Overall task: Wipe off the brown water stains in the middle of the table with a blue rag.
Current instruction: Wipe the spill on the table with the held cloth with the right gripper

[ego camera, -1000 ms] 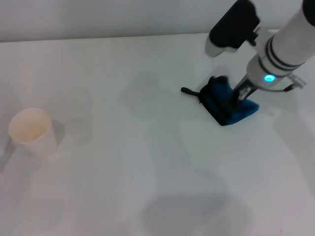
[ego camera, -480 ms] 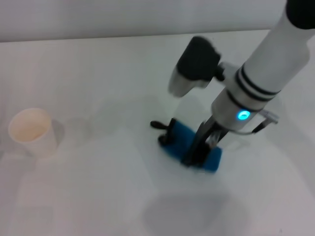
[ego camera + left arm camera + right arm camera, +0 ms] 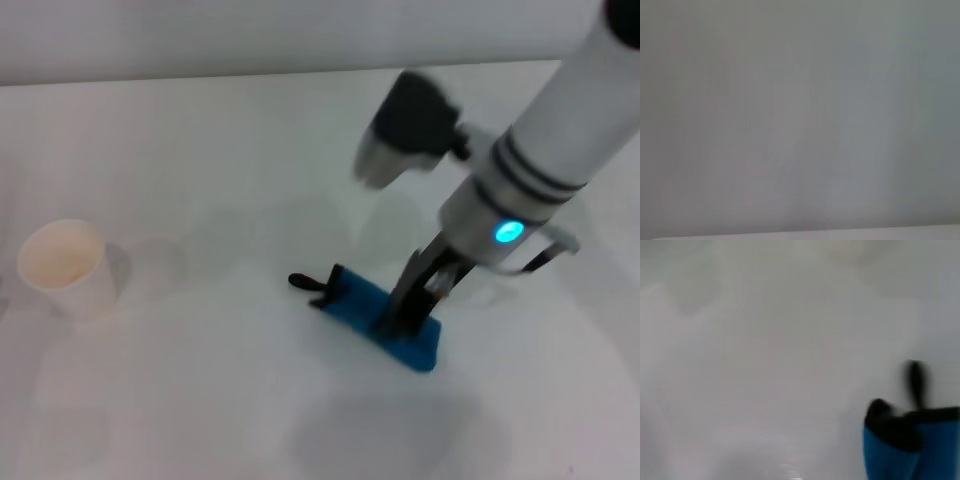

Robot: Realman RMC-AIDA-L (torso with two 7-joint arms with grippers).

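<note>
The blue rag (image 3: 365, 305) lies bunched on the white table (image 3: 200, 150) near the middle, its black loop tab (image 3: 302, 281) pointing left. My right gripper (image 3: 405, 312) comes down from the right and is shut on the rag, pressing it to the table. The rag also shows in the right wrist view (image 3: 910, 452) with its black tab (image 3: 915, 380). No brown water stain shows clearly; any stain under the rag is hidden. My left gripper is out of view; the left wrist view shows only a blank grey surface.
A white paper cup (image 3: 65, 265) stands upright at the left of the table. The table's far edge (image 3: 200, 78) runs along the top. A grey shadow (image 3: 390, 435) lies on the table in front of the rag.
My right gripper has dragged the rag from the back right to the middle and then a little nearer the front. The rag is still bunched. The cup has not moved.
</note>
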